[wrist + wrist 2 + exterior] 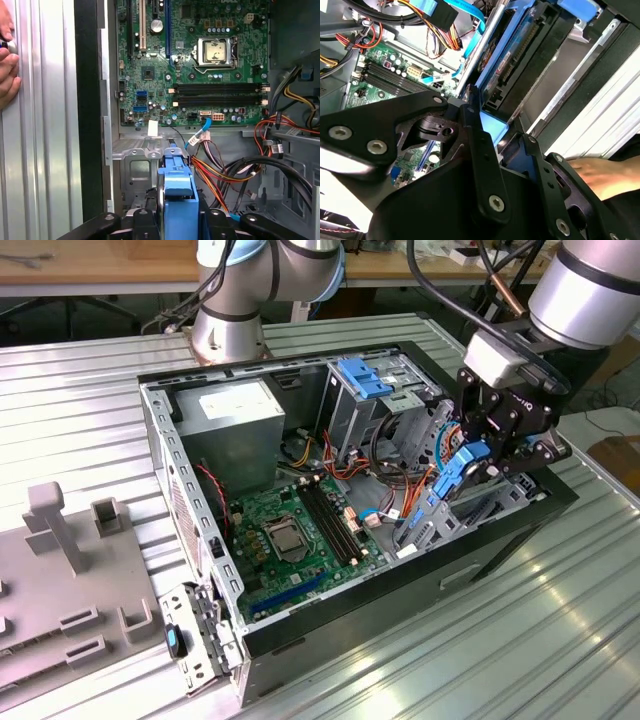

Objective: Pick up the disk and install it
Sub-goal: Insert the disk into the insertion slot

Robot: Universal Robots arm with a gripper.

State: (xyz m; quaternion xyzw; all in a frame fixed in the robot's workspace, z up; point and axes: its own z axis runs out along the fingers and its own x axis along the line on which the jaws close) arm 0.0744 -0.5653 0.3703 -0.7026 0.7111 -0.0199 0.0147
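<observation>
The disk [452,478], a flat drive framed by bright blue rails, stands on edge in the open computer case [190,540], at its end on the exterior view's right. It sits tilted over the metal bay [135,170] there. My gripper [482,462] comes down from above and is shut on the disk's upper end. In the first wrist view the blue rail [177,192] sits squeezed between my two black fingers [142,220]. In the second wrist view the disk [512,52] runs away from my gripper [497,135] along the case's wall.
The green motherboard [290,535] covers the case floor. Orange and blue cables [385,495] lie beside the disk. A grey power supply [235,430] and a blue-latched drive cage [365,385] stand at the back. A person's hand [7,60] rests on the ribbed table [520,640] beside the case.
</observation>
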